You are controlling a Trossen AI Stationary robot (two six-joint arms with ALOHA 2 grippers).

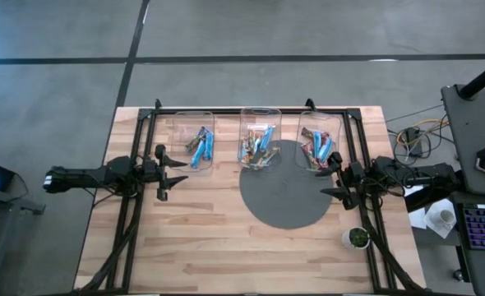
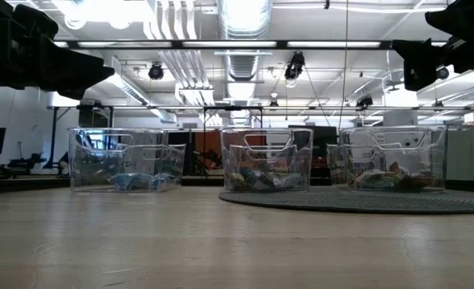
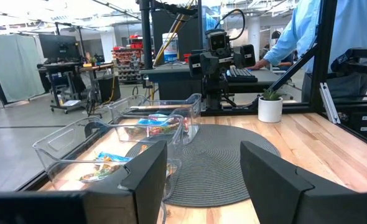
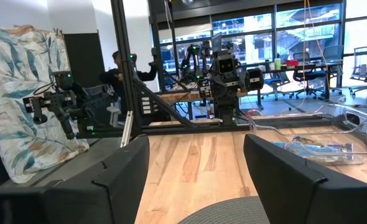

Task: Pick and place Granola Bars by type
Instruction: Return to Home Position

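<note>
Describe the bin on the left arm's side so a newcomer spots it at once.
On the wooden table, three clear bins line one long edge. The left bin is the end one nearest the left hand. Unlike the middle bin and right bin, which overlap the dark round mat, it stands wholly on bare wood, and its granola bars look mostly blue.

The near half of the wooden table lies open, with only a small potted plant near its right front corner; the flat grey mat raises no barrier. The left bin, middle bin and right bin line the far edge with narrow gaps between, open from above; the left gripper hangs spread beside the first, the right gripper beside the last, both raised off the wood.
</note>
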